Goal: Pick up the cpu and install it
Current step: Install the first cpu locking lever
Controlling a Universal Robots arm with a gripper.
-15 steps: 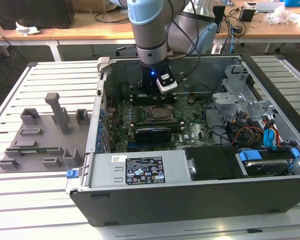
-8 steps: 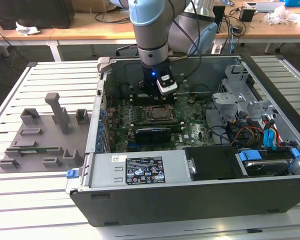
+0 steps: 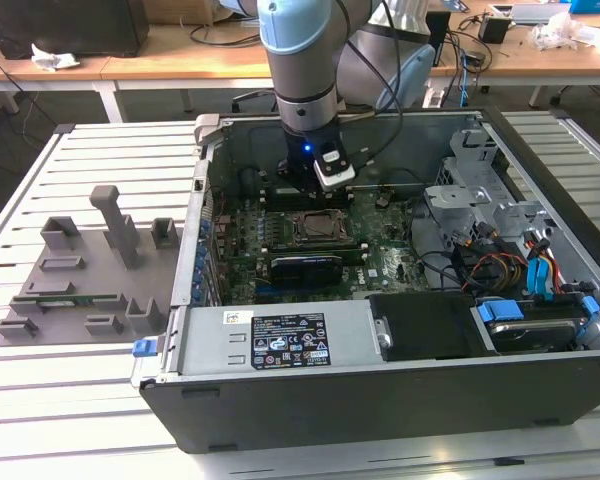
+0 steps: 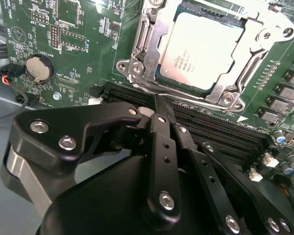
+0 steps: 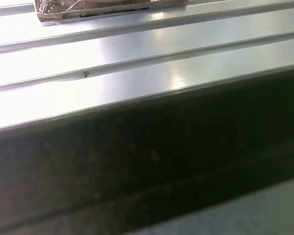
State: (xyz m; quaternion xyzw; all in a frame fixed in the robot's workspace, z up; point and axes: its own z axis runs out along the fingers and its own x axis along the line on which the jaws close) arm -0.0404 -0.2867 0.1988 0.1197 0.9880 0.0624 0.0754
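Note:
The cpu (image 4: 201, 49) lies flat in the motherboard socket, its silvery top plate facing up, with the metal socket frame (image 4: 142, 58) around it. In the exterior view the cpu (image 3: 320, 226) sits mid-board inside the open computer case (image 3: 380, 400). My gripper (image 4: 158, 104) hangs just beside the socket, over the black memory slots (image 4: 220, 132). Its fingers are shut with nothing between them. In the exterior view the gripper (image 3: 310, 185) stands at the socket's far edge, a little above the board.
A grey fixture plate (image 3: 90, 280) with blocks lies on the slatted metal table (image 3: 110, 160) at the exterior view's left. Drive cages and cables (image 3: 500, 250) fill the case's right side. A silver-grey power supply (image 3: 280, 340) lines its near wall. A coin battery (image 4: 39, 68) sits on the board.

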